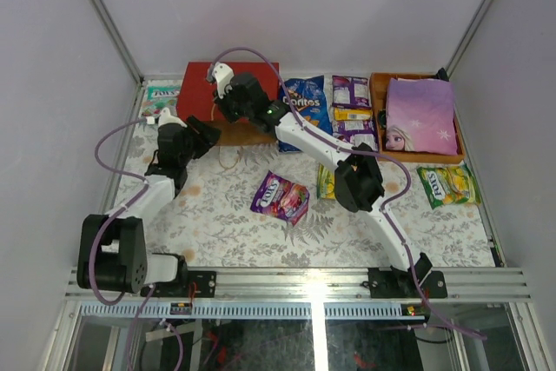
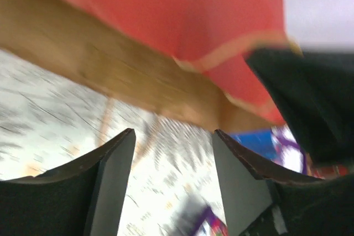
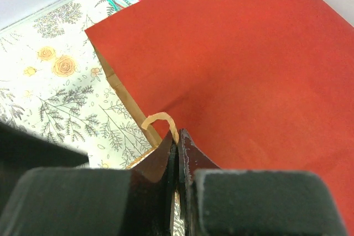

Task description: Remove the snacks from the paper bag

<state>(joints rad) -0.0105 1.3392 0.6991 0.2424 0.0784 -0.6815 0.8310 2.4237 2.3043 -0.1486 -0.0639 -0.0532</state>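
1. Right gripper (image 3: 177,136): jaws closed on the cord handle (image 3: 159,118) of the paper bag (image 3: 249,70).
2. Left gripper (image 2: 171,136): wide, empty, facing the bag's mouth.
3. Recommended: raise the handle gently, avoid tearing.
4. Doritos bag (image 1: 306,102) lies beside the bag; interior unseen.

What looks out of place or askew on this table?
The paper bag lies flat instead of standing, its brown mouth facing the near side. The right gripper is shut on its cord handle.
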